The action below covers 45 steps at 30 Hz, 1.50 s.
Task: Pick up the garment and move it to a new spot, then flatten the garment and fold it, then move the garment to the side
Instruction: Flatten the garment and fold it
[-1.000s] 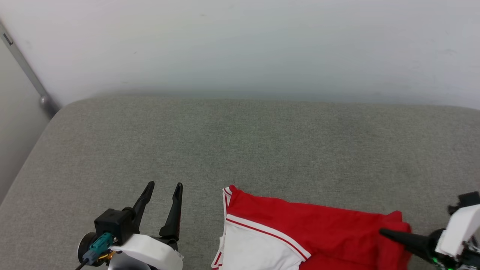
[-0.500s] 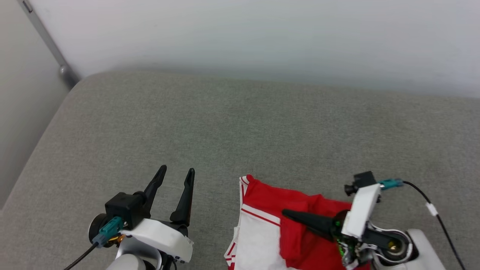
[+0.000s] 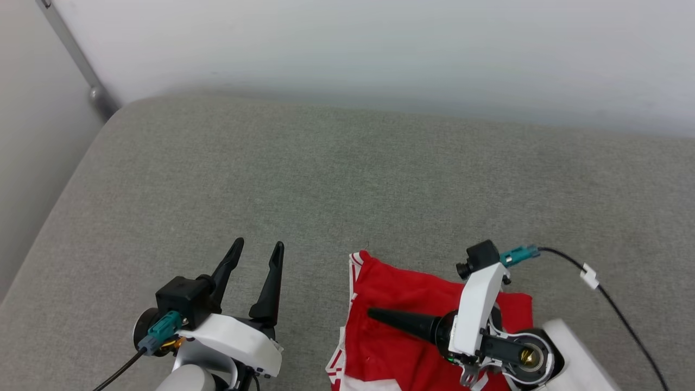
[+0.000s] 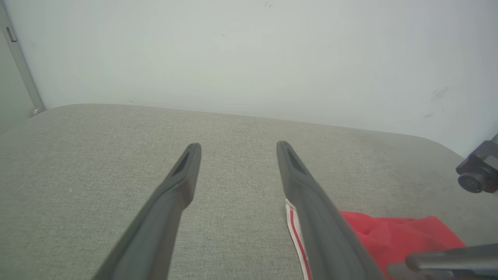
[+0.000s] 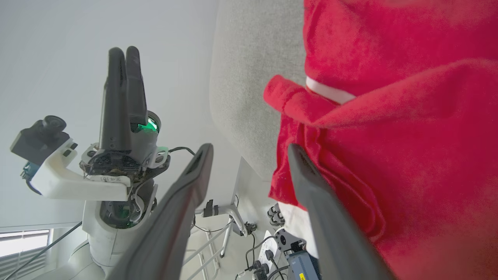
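The garment lies crumpled at the near edge of the grey cushion, right of centre in the head view, with its lower part cut off by the frame. Red cloth shows, with red-and-white striped trim down its left border.

The right claw reaches across the garment toward the robot's left. From above it reads as a single dark finger, so its spread cannot be judged there. The right wrist view settles it: the two fingers stand wide apart with nothing between them. The finger on that view's right lies along the bunched red folds; whether it touches the cloth I cannot tell. That view also gives a white band tucked between the folds and a tangle of cables beyond the cushion's edge.

The left claw hovers over bare cushion, near the garment's left border but apart from it, spread and empty. The left wrist view confirms the gap (grey weave shows between the fingers). It also shows the striped trim just behind the right-hand finger, and the right arm's wrist camera at the frame's edge. Seen from the right wrist, this left claw stands edge-on with its fingers overlapping, which hides the gap. A pale wall rises behind the cushion.
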Tool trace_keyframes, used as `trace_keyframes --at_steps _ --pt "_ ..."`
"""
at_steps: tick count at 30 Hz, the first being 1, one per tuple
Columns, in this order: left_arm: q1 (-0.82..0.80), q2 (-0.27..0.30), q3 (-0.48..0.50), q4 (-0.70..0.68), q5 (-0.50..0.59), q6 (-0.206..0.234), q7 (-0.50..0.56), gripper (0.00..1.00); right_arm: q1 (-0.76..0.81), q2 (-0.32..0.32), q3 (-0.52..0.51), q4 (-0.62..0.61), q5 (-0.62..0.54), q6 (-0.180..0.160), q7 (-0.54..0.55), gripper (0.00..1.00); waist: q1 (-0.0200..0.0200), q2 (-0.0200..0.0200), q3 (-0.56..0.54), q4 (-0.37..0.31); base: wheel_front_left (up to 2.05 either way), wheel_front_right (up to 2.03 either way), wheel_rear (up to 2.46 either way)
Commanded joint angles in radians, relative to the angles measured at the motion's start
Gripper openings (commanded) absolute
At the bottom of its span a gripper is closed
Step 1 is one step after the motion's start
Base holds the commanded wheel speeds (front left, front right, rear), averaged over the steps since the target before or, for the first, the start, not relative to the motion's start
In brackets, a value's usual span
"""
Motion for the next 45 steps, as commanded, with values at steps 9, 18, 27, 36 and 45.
trace_keyframes --at_steps 9,18,27,36,45 --pt "0.038 -0.003 0.001 0.007 -0.003 0.021 -0.006 1.00 0.023 -0.233 0.116 -0.171 -0.384 0.000 -0.255 1.00 -0.0001 -0.0001 -0.055 -0.049 0.00 0.00 0.00" --pt "0.079 0.015 0.021 0.010 -0.013 0.054 -0.005 1.00 0.168 -0.247 -0.185 -0.186 -0.779 0.000 -0.483 1.00 -0.0001 -0.0001 -0.084 -0.100 0.00 0.00 0.00" --pt "0.108 0.047 0.055 0.013 -0.002 0.084 -0.009 1.00 0.334 -0.143 -0.406 -0.396 -0.978 0.000 -0.681 1.00 -0.0001 -0.0001 -0.108 -0.130 0.00 0.00 0.00" --pt "0.152 0.062 0.051 0.003 0.012 0.117 -0.007 1.00 0.430 -0.094 -0.389 -0.490 -1.015 0.000 -0.746 1.00 -0.0001 -0.0001 -0.141 -0.144 0.00 0.00 0.00" --pt "0.160 0.074 0.043 -0.026 0.022 0.134 0.004 1.00 0.457 -0.070 -0.389 -0.502 -1.021 0.000 -0.740 1.00 -0.0001 -0.0001 -0.150 -0.149 0.00 0.00 0.00"
